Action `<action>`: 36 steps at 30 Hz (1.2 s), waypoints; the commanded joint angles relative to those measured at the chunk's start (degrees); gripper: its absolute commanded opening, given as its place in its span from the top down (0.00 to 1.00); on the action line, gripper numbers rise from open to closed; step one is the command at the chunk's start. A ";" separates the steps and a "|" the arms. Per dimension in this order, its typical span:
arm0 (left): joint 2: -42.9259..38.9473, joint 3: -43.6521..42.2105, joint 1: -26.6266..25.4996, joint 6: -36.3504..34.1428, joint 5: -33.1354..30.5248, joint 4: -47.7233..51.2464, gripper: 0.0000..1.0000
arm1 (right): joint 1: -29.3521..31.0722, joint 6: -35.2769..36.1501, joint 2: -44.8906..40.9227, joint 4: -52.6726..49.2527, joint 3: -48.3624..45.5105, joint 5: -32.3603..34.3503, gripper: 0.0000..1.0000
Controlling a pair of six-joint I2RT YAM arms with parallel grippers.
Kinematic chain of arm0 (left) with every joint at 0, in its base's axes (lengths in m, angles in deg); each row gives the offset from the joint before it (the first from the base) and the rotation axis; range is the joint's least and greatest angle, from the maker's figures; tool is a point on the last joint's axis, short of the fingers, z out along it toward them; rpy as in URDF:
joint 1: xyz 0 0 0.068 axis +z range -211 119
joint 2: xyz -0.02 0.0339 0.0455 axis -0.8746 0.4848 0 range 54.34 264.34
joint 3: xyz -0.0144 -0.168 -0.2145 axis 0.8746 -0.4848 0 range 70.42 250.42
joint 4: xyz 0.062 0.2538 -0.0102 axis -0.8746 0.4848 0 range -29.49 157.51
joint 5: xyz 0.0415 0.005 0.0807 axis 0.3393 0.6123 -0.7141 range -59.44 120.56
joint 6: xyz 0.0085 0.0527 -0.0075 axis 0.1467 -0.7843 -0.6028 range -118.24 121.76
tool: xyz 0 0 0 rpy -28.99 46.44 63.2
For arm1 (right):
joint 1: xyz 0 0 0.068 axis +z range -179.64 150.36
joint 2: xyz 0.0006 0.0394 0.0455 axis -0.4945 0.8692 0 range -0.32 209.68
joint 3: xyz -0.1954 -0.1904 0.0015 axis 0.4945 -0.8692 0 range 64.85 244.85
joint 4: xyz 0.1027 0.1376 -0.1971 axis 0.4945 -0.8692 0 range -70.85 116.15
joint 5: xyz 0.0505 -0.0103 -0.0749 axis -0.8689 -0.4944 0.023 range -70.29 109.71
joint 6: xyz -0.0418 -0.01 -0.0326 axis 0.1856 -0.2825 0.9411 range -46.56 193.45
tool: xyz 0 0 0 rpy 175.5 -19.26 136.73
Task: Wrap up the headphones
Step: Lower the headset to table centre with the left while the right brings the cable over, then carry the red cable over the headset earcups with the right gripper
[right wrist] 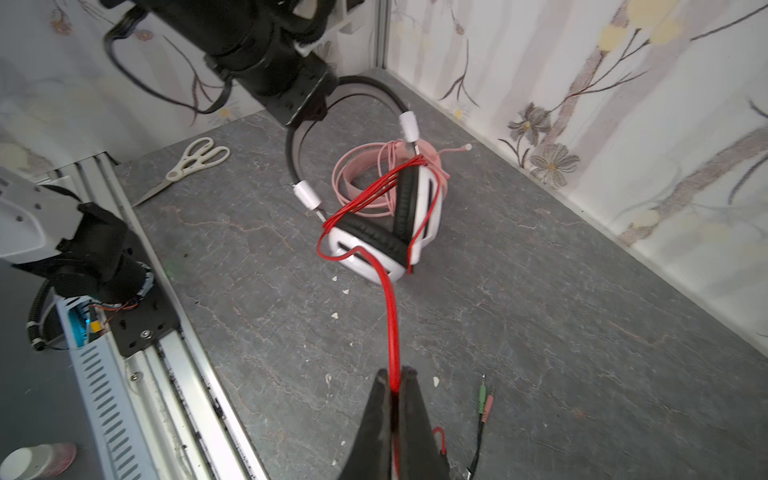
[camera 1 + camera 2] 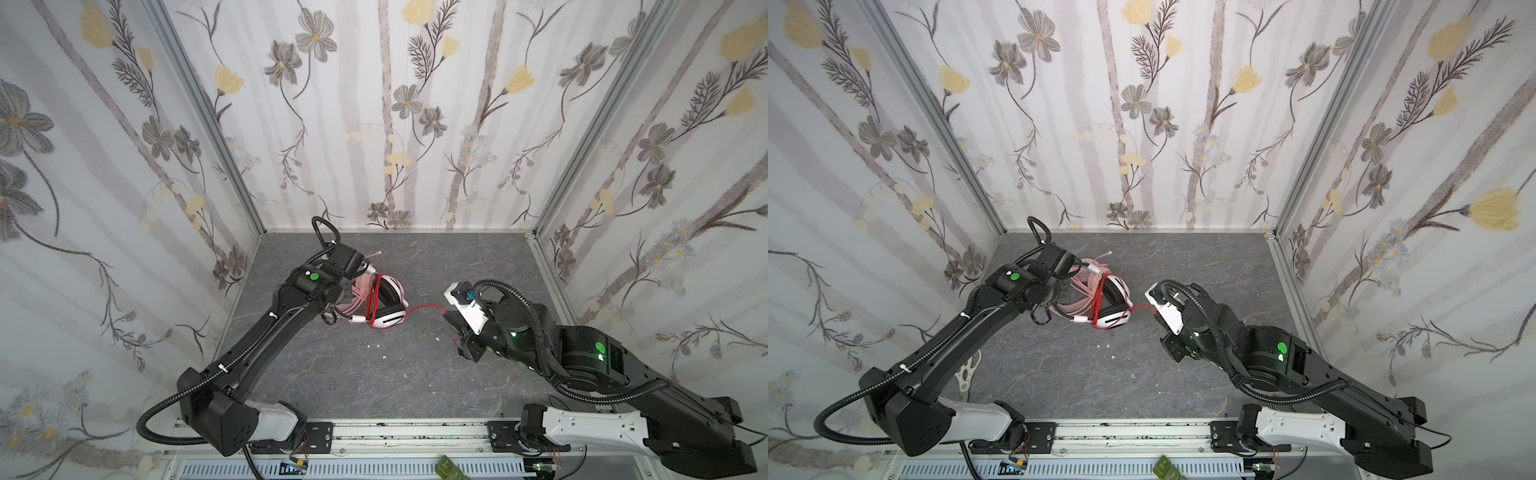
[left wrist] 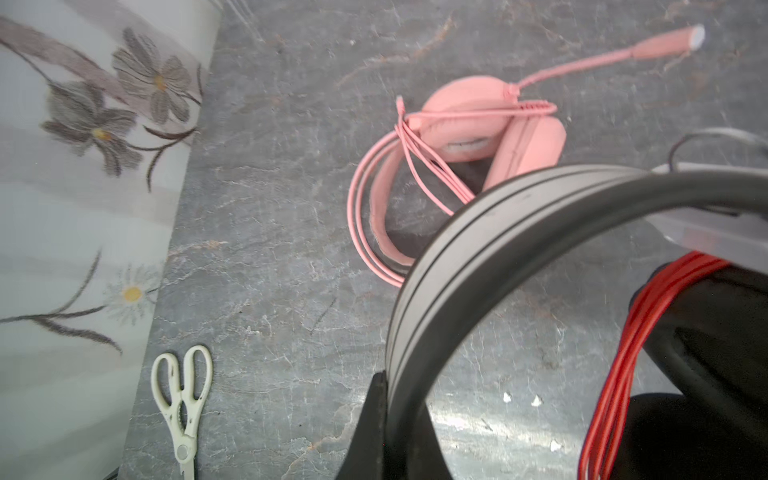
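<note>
Headphones (image 1: 374,245), white-and-black, hung in the air over the pink headset (image 3: 457,124). Left gripper (image 1: 309,110) clamped their headband (image 3: 498,216); right gripper (image 1: 395,378) pinched the red cable (image 1: 390,316). Scissors (image 3: 183,395) lay well apart.

Lots hidden, tbh
In both top views the left arm (image 2: 266,328) hides the left hand (image 1: 313,113) and most of the pink headset (image 2: 360,291) below the white-and-black headset (image 2: 388,320). In the left wrist view that headset's band is blurry, and the scissors (image 3: 183,395) lose their tip at the edge.

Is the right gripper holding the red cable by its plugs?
No, the right gripper is shut on the red cable short of its end, and the green and pink plugs sit free beside it.
</note>
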 commanded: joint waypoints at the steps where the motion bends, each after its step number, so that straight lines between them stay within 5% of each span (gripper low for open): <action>1: -3.02 -3.66 -0.77 -0.06 4.68 -5.39 1.00 | -2.80 4.33 0.50 2.03 0.63 1.96 1.00; 8: -6.30 -8.64 -5.16 1.74 6.81 -6.36 1.00 | -10.11 7.53 2.87 6.21 0.00 0.20 1.00; 19: -6.41 -12.35 -11.18 1.84 10.77 -10.69 1.00 | -21.78 7.70 8.41 14.46 -1.03 -12.49 1.00; 28: -8.89 -14.47 -12.55 1.08 15.37 -15.23 1.00 | -35.92 2.94 17.52 19.39 -6.06 -39.13 1.00; 36: -11.05 -15.58 -12.71 1.14 18.02 -17.06 1.00 | -37.92 0.59 25.04 22.92 -9.06 -52.46 0.99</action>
